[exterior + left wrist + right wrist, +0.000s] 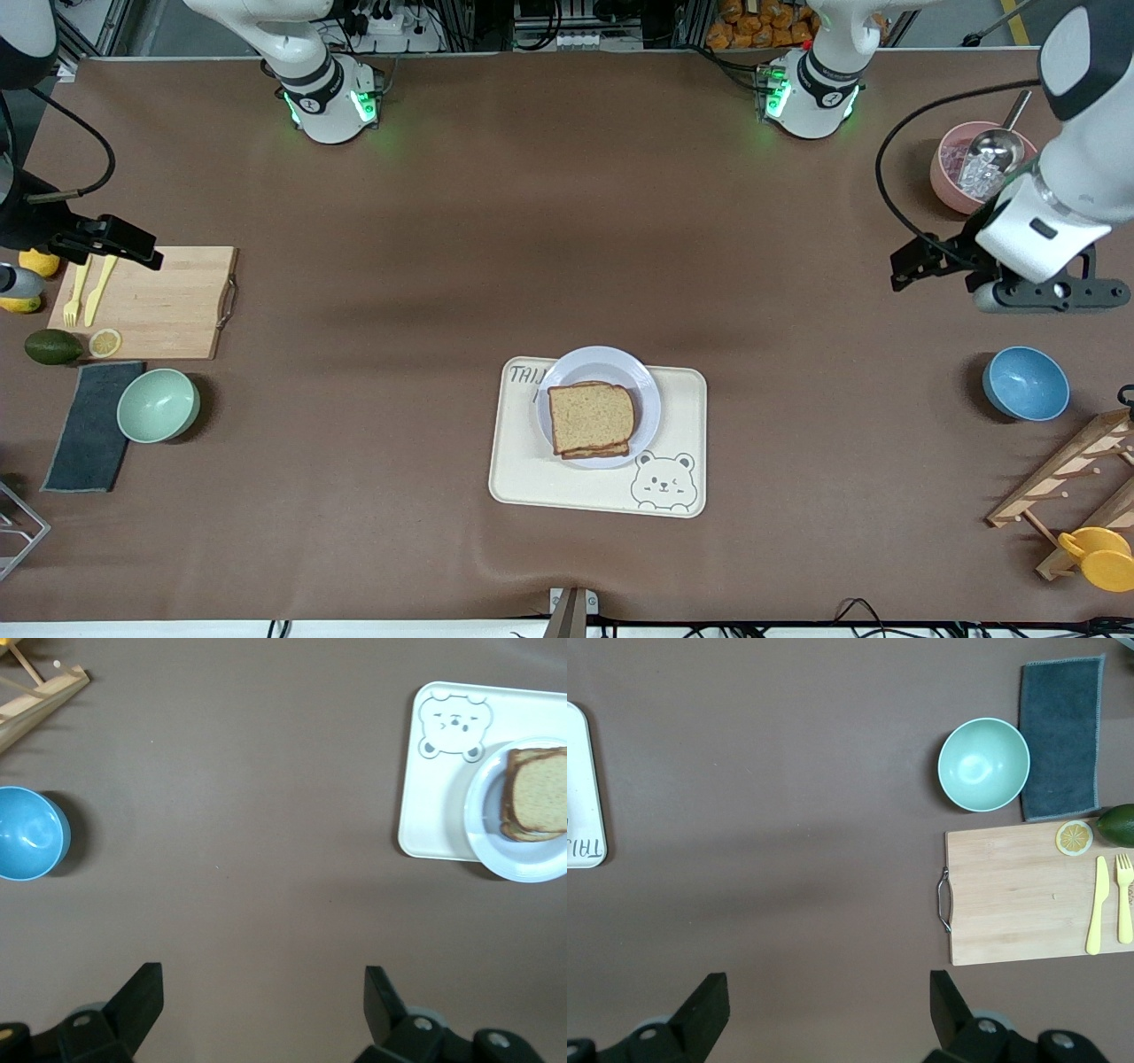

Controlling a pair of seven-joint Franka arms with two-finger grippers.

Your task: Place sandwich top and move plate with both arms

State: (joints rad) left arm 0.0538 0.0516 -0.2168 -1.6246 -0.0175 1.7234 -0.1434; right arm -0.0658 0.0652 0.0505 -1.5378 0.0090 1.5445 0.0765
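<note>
Sandwich top (590, 416), a roughly square slice of brown wholemeal bread with a darker crust, lies flat on another slice whose edge peeks out beneath it, so the placing looks done. The stack sits on the small round lavender-white plate (642, 381), and the plate rests on the rectangular cream tray with a bear print (682, 425), overhanging the tray edge that faces the robots' bases. Whether the plate already stands where it belongs I cannot tell; judging by both arms hanging well apart from it, the move is either finished or not yet begun.

Left gripper (939, 261), fingers spread wide and empty, hangs over bare table toward its own end, near the blue bowl (1025, 383). Right gripper (111, 241), likewise spread and empty, hangs over the wooden cutting board (168, 301).

From the left wrist, only the sandwich, plate, tray, blue bowl and part of the wooden rack show. From the right wrist, just a corner of the tray (580, 797) shows, with the pale green bowl (983, 764) and the yellow knife (1097, 904).
</note>
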